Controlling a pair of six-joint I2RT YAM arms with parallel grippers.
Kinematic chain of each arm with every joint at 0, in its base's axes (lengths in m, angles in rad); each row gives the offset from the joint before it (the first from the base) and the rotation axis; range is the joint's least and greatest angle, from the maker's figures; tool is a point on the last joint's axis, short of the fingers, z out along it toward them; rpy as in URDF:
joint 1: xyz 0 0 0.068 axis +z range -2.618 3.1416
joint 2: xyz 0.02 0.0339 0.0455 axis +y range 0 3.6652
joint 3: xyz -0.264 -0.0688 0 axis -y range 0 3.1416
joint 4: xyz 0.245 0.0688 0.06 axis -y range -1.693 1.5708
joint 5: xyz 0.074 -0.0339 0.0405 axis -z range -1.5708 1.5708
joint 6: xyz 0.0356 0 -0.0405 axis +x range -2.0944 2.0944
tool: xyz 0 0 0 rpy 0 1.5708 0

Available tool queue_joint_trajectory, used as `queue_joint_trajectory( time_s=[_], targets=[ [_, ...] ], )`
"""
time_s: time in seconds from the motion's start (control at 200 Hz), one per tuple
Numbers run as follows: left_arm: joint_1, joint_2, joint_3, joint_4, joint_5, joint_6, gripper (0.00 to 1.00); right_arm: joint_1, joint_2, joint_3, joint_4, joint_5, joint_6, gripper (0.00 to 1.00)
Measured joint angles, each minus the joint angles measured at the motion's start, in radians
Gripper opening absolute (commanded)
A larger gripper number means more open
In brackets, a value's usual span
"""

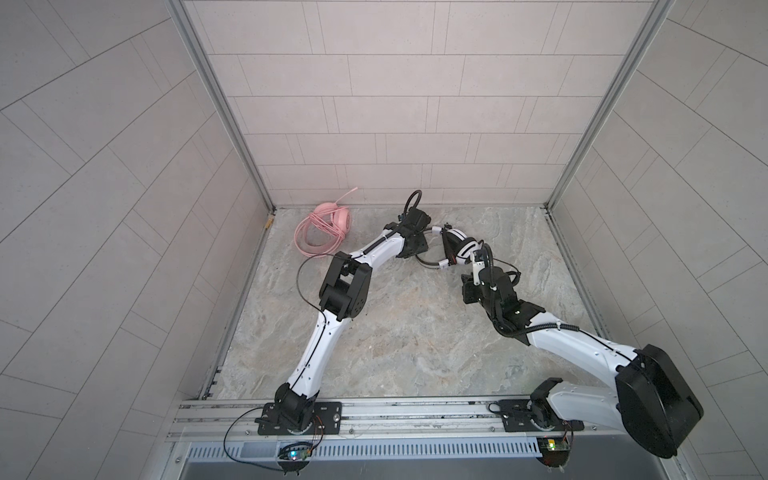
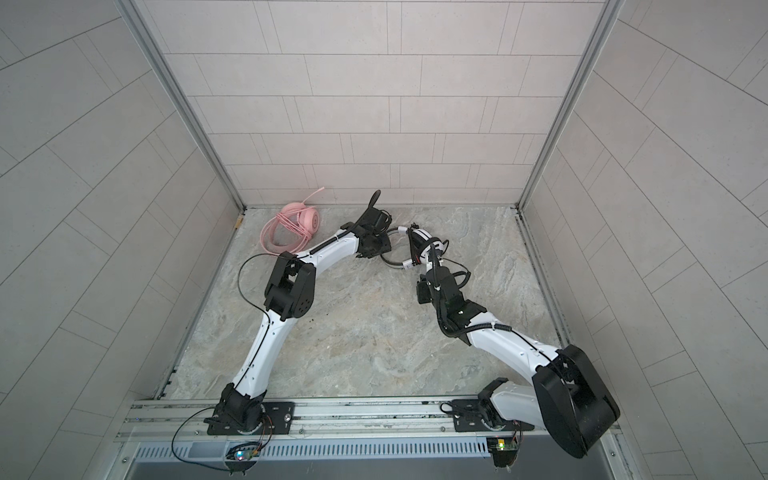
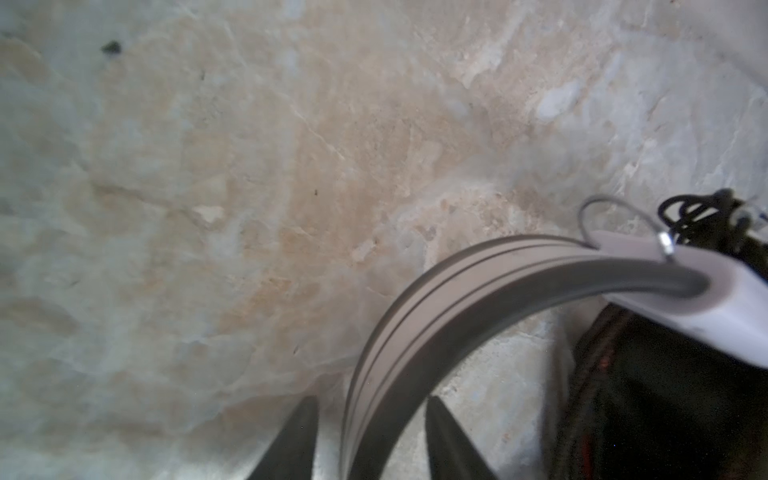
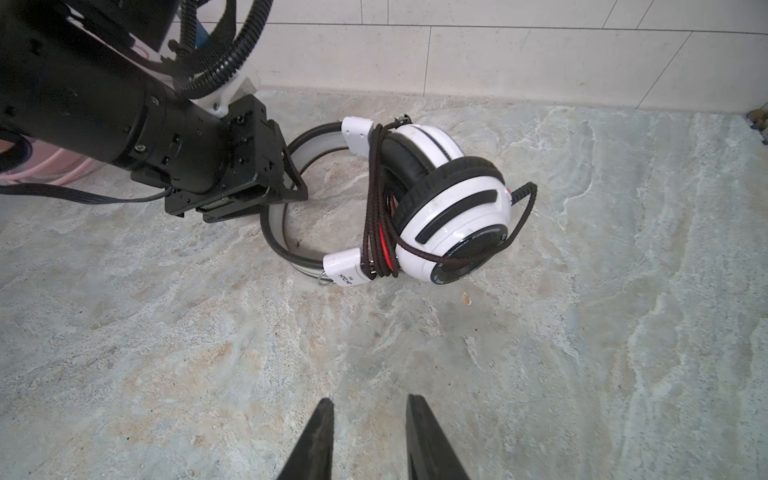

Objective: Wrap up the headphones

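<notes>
Two headsets lie on the marbled surface. In a top view the pink headset sits upper left of centre by the back wall, with its pink cable coiled against it. In the right wrist view the white-and-black headset lies at frame centre, its black cable wound just behind the ear cups. The left gripper stands parted astride the headband, not pinching it. The right gripper is narrowly parted and empty.

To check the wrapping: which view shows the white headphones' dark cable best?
The right wrist view: the dark cable is sharp, wound around the white headphones. Both top views show it tiny; the left wrist view, blurred.
</notes>
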Motion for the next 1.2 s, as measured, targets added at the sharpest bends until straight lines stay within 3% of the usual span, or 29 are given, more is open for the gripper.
queue_joint_trajectory(
  time_s=[0.15, 0.31, 0.525, 0.666, 0.696, 0.786, 0.851, 1.071, 1.201],
  targets=[
    [0.014, -0.101, -0.132, 0.018, 0.010, 0.048, 1.00, 0.000, 0.000, 0.000, 0.004, 0.006, 0.001, 0.31],
    [0.023, -0.326, -0.383, 0.069, -0.050, 0.117, 1.00, -0.005, 0.000, -0.004, 0.009, 0.024, 0.006, 0.31],
    [0.052, -0.681, -0.732, 0.212, -0.208, 0.216, 1.00, -0.037, 0.019, -0.013, 0.024, 0.062, 0.014, 0.31],
    [0.085, -0.939, -1.083, 0.404, -0.347, 0.294, 1.00, -0.100, 0.037, -0.019, 0.029, 0.105, 0.032, 0.33],
    [0.095, -0.983, -1.156, 0.444, -0.375, 0.307, 1.00, -0.117, 0.039, -0.020, 0.026, 0.117, 0.037, 0.36],
    [0.131, -1.080, -1.342, 0.529, -0.446, 0.334, 1.00, -0.169, 0.040, -0.027, 0.036, 0.174, 0.053, 0.60],
    [0.158, -1.134, -1.446, 0.580, -0.491, 0.345, 1.00, -0.197, 0.040, -0.029, 0.032, 0.245, 0.078, 0.69],
    [0.256, -1.329, -1.607, 0.670, -0.628, 0.370, 1.00, -0.270, -0.018, -0.049, 0.039, 0.487, 0.112, 0.78],
    [0.285, -1.418, -1.670, 0.757, -0.697, 0.403, 1.00, -0.325, -0.060, -0.126, 0.170, 0.554, 0.048, 0.78]
  ],
)
